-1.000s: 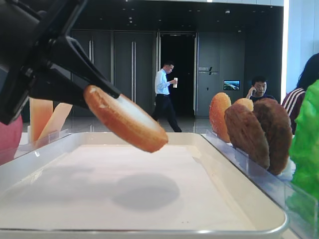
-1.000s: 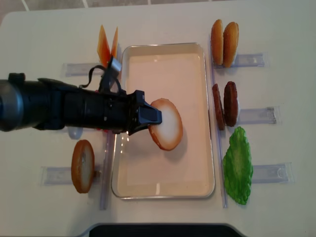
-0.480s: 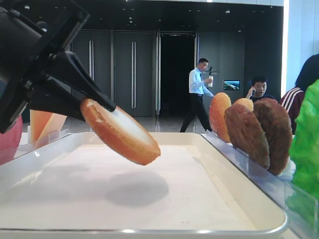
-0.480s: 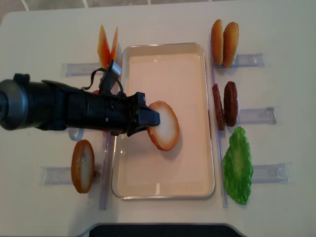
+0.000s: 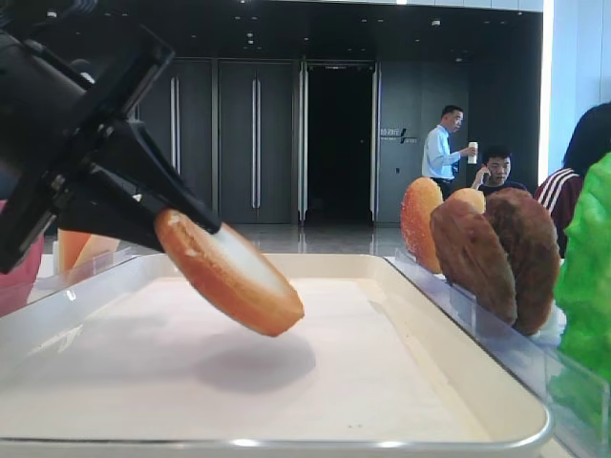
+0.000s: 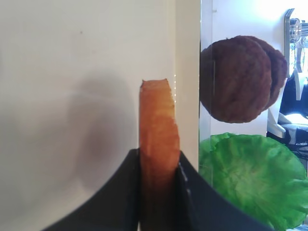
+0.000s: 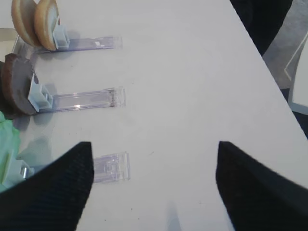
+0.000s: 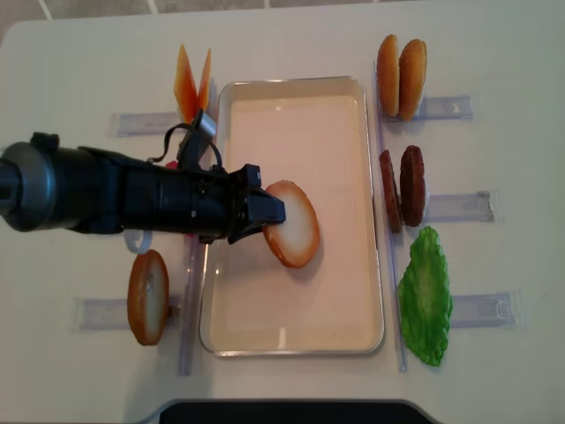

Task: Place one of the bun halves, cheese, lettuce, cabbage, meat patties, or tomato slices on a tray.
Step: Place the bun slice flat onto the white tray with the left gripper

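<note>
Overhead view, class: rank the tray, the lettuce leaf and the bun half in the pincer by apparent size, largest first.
1. tray, by far the largest.
2. lettuce leaf.
3. bun half, held tilted by the left pincer, so it shows foreshortened; its gap to the lettuce is less sure.

Matte tray [image 8: 353,300], rough grainy patties [image 8: 411,185], clear plastic racks [image 7: 82,100].

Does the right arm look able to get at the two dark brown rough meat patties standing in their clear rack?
Probably yes. The right gripper is open and empty, and the dark brown meat patties stand exposed beside the cream-white tray, with nothing blocking that side.
</note>
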{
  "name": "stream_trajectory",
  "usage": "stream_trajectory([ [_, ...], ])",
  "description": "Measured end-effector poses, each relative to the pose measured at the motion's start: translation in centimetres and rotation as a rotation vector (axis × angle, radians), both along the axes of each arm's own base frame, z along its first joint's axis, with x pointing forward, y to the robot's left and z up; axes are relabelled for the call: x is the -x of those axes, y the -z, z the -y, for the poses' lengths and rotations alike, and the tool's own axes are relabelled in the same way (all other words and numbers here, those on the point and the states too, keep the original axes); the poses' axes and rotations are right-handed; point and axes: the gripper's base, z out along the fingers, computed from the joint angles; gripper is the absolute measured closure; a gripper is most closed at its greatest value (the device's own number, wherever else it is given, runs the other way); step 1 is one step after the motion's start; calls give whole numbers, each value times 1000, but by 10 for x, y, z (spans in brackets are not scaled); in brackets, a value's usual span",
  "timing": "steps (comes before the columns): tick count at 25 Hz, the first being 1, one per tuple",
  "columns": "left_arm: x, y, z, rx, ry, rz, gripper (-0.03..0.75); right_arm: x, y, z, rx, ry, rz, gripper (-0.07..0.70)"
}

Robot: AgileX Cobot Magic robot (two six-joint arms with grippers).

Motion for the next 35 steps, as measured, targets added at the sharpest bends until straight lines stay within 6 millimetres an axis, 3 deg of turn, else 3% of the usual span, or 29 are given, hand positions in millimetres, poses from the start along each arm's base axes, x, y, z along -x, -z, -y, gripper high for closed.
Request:
stream_trajectory([
  [6, -1, 11, 1, -10, 13, -20, 593, 0, 0, 0, 0, 0, 0, 98],
  [21, -1, 14, 2, -4, 51, 9, 564, 0, 0, 0, 0, 0, 0, 98],
  [25, -1, 14, 2, -4, 50, 9, 484, 0, 0, 0, 0, 0, 0, 98],
  [32, -1, 14, 2, -5, 48, 4, 157, 0, 0, 0, 0, 0, 0, 98],
  [35, 0, 15, 2, -12, 51, -12, 86, 0, 0, 0, 0, 0, 0, 98],
])
